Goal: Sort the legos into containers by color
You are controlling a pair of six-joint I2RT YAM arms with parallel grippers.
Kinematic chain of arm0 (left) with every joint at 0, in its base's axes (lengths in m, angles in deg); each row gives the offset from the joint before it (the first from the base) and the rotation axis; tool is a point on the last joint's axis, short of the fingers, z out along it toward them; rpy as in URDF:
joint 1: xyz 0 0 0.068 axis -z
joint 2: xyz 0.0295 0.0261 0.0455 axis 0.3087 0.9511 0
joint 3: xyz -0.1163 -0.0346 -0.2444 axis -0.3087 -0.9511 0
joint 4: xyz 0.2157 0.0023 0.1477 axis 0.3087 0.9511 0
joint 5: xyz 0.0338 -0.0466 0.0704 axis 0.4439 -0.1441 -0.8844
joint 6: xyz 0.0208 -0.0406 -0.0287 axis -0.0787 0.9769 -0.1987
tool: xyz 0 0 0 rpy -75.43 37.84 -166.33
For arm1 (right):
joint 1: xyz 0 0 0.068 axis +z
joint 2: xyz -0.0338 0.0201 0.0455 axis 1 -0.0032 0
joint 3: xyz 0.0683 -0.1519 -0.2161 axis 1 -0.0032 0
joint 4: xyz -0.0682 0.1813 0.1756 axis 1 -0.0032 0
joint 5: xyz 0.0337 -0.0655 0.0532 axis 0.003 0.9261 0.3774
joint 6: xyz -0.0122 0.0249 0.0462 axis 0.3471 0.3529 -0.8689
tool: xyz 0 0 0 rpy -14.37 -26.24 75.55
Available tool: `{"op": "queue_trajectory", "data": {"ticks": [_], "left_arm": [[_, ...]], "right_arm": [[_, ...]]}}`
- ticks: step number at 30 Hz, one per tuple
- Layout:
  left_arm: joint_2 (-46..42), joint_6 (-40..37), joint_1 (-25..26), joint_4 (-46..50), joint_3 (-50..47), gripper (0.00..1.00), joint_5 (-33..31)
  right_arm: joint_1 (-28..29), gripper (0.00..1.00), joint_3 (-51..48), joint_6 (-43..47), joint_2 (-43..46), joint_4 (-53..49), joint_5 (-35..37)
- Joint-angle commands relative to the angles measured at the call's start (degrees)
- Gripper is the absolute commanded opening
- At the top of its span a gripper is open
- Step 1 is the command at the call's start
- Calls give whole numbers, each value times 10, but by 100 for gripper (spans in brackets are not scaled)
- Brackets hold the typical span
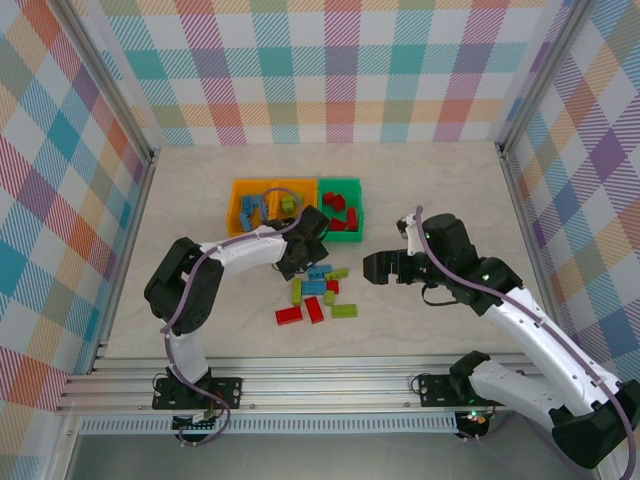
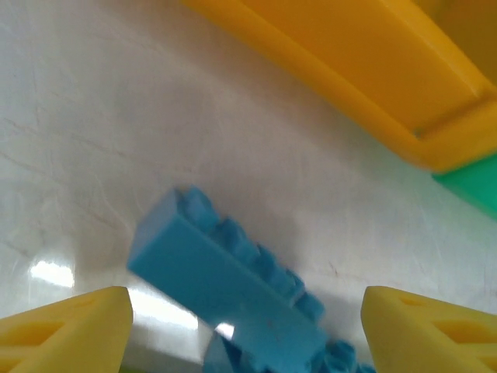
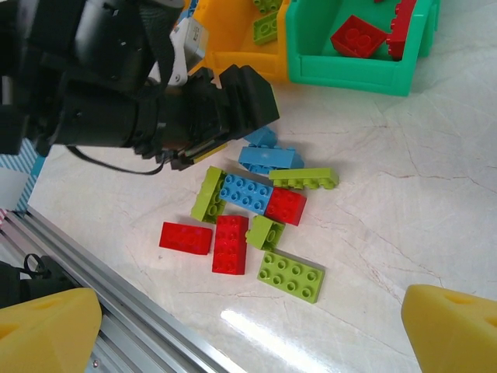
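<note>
Left tool (image 2: 245, 320) spread, blue lego (image 2: 225, 284) ahead, long axis diagonal

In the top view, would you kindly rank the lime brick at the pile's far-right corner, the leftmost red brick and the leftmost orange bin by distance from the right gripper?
1. The lime brick: far-right corner of the pile, just left of the right gripper.
2. The red brick: the pile's near-left corner.
3. The orange bin: far left, beyond the pile.
</note>
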Motion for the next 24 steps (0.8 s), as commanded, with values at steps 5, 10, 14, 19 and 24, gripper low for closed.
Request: {"op": "queue_trajectory", "data": {"ticks": [5, 10, 14, 19, 24], "left_arm": [[22, 19, -17, -10, 7, 56, 9], [11, 11, -23, -3, -5, 33, 2], [-15, 0, -31, -2, -20, 20, -6], [-74, -58, -38, 10, -13, 13, -36], [-140, -148, -48, 77, 42, 11, -129]], "right_arm": [[1, 100, -3, -15, 18, -8, -1], [1, 100, -6, 3, 3, 2, -66], [1, 100, 7, 29, -38, -12, -138], [1, 100, 12, 21, -54, 5, -157], [1, 100, 17, 16, -56, 1, -139]]}}
